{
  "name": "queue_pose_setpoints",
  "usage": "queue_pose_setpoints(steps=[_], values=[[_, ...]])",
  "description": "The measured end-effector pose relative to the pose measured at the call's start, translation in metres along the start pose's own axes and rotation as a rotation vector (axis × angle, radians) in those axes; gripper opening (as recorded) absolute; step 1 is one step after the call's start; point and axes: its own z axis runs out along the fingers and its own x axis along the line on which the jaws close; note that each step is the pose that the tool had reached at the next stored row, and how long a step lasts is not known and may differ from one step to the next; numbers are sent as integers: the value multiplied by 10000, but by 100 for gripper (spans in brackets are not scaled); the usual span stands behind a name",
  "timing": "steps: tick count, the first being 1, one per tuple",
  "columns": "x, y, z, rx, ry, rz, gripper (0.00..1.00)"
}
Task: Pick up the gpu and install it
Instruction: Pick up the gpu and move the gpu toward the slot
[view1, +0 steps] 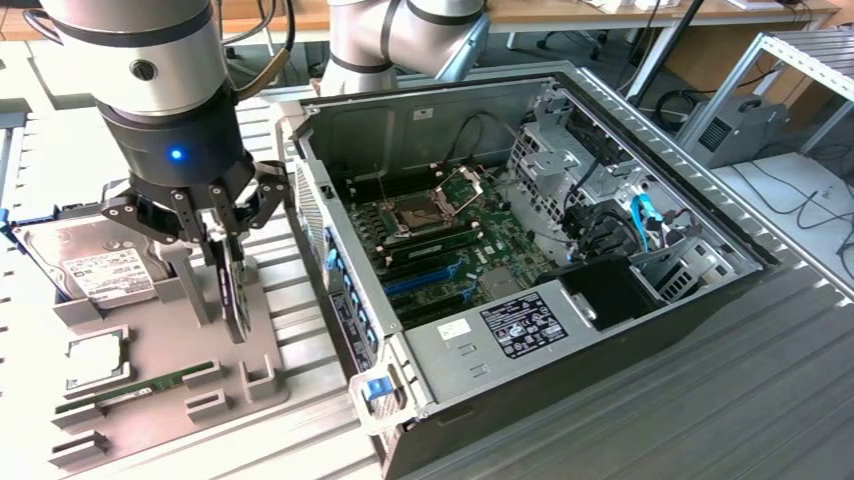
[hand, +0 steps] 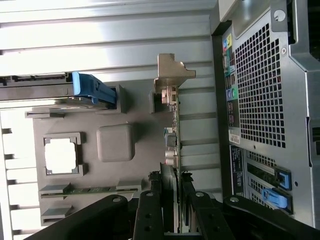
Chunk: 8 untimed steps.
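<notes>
The computer case lay open on top, leaving free way down to the blue slots on its board. Its perforated rear wall stood upright just beside the grey tray, to the exterior view's right of the gripper clamped on the gpu. Farther right, the drive cage, blue cable and black shroud crowded the case

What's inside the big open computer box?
A green circuit board with a metal socket, blue slots, a blue cable and a black cover. Whatever sits under that black cover is hidden.
</notes>
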Motion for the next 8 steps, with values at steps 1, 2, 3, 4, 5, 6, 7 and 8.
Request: queue_pose_setpoints(steps=[1, 2, 3, 4, 5, 6, 7, 8], values=[[0, 0, -5, 0, 0, -1, 27], [-1, 1, -9, 0, 0, 0, 27], [-1, 1, -13, 0, 1, 0, 27], [-1, 1, -16, 1, 0, 0, 27], [-1, 1, -19, 0, 0, 0, 27], [-1, 1, -23, 0, 0, 0, 27], [-1, 1, -29, 0, 0, 0, 27], [-1, 1, -35, 1, 1, 0, 27]])
